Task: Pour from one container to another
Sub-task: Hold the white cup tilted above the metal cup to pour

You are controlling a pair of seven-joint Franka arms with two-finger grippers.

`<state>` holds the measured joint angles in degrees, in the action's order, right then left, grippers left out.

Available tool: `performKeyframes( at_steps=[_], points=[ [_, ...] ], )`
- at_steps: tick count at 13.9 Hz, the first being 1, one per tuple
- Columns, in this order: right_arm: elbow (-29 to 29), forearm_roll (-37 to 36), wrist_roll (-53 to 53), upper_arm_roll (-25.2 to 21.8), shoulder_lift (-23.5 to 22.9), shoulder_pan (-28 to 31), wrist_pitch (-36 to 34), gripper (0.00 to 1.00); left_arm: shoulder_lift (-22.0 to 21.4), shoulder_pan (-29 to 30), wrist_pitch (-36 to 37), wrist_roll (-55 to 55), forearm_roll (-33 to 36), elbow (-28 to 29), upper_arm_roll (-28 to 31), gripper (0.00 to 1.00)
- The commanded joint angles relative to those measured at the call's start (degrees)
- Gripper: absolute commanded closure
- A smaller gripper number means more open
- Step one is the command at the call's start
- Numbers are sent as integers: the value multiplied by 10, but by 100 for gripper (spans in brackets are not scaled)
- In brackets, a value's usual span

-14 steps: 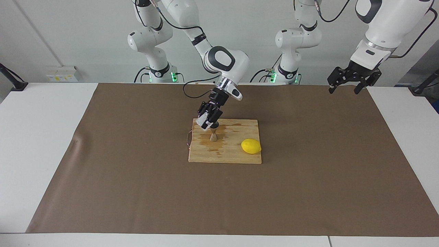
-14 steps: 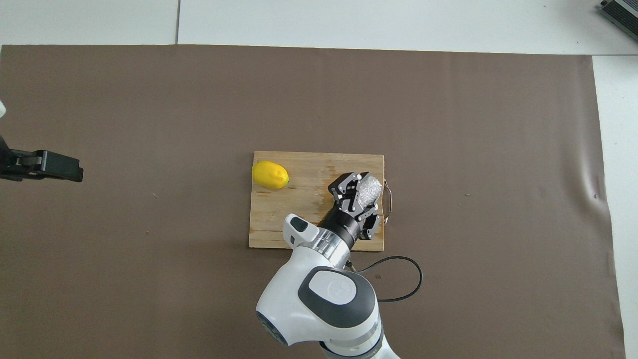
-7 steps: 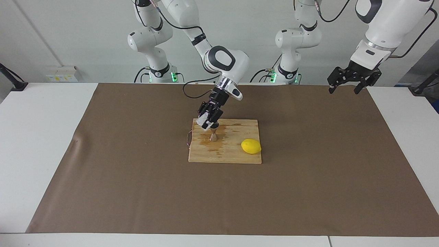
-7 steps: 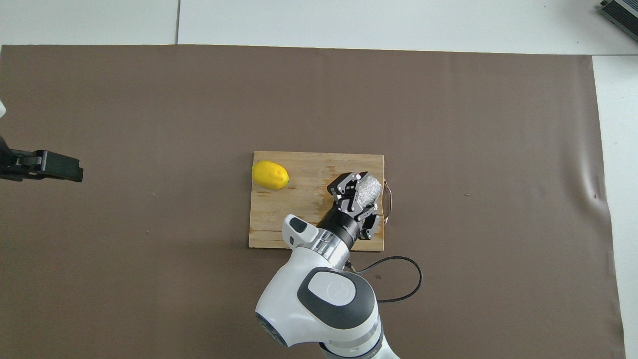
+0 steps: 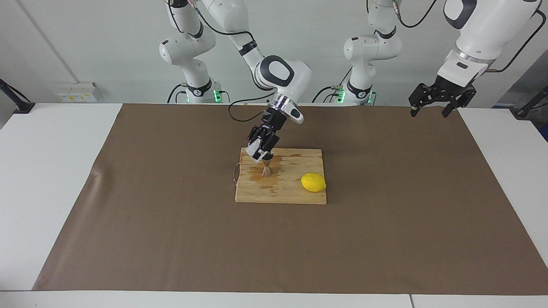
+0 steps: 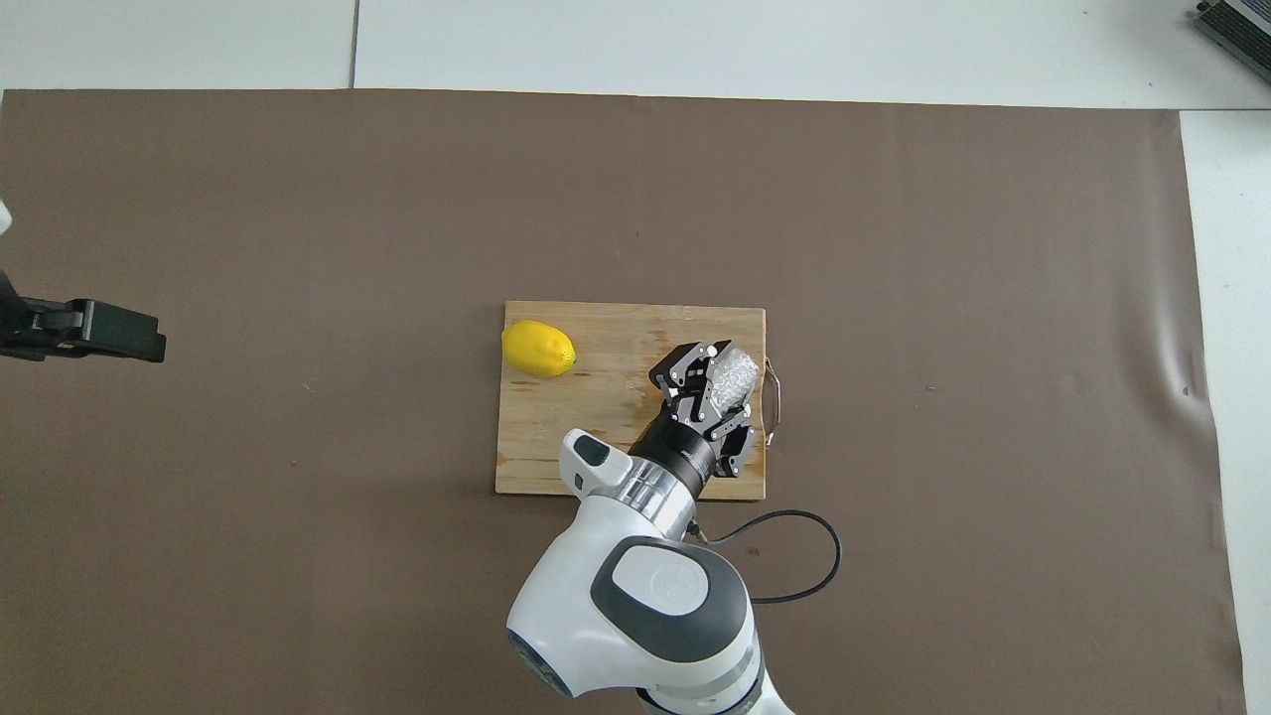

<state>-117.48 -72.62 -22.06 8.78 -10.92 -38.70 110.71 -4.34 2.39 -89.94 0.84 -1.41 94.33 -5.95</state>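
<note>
Glass cup [image 5: 253, 150] is gripped in the right hand [image 5: 258, 150] and tilted over the metal jigger [image 5: 266, 170], which stands upright on the wooden cutting board [image 5: 295, 194]. Only the facing view shows the jigger; from overhead the right hand [image 6: 717, 387] and the cup [image 6: 736, 374] cover it. That facing view also shows the cup raised clear of the board, its lower edge just above the jigger's top cone, and a darker wet-looking patch on the board around the jigger. Whether anything is running out of the cup cannot be told. The overhead view shows what the other hides: the fingers clamped on the cup's sides, and the board's [image 6: 556, 447] thin wire handle [image 6: 776, 397] at its end toward the right arm, just beside the cup. A lemon [image 5: 313, 182] lies on the board toward the left arm's end, well apart from the jigger and farther from the robots than it. The left hand [image 5: 436, 102] waits with its fingers spread, up in the air over the edge of the brown mat [image 5: 171, 239] on the table [image 5: 43, 171]; overhead, only its dark tip [image 6: 94, 331] shows.
</note>
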Motion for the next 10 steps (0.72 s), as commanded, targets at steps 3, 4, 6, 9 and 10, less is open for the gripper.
performKeyframes(
  at_steps=[3, 4, 6, 9, 10],
  points=[
    [-12, -36, -16, 5, 11, 1, 1, 82, -15, 3, -1, -6, -5, 16, 0, 0],
    [-13, -38, -17, 7, 11, -2, 1, 82, -15, 3, -1, -6, -5, 16, 0, 0],
    [-13, -49, -25, 6, 8, -6, 1, 82, -15, 3, -1, -6, -5, 16, 0, 0],
    [-14, -64, -25, 7, 5, -7, 0, 82, -15, 3, -1, -6, -5, 16, 0, 0],
    [-16, -66, -25, 6, 6, -7, 0, 82, -15, 3, -1, -6, -5, 16, 0, 0]
  ],
)
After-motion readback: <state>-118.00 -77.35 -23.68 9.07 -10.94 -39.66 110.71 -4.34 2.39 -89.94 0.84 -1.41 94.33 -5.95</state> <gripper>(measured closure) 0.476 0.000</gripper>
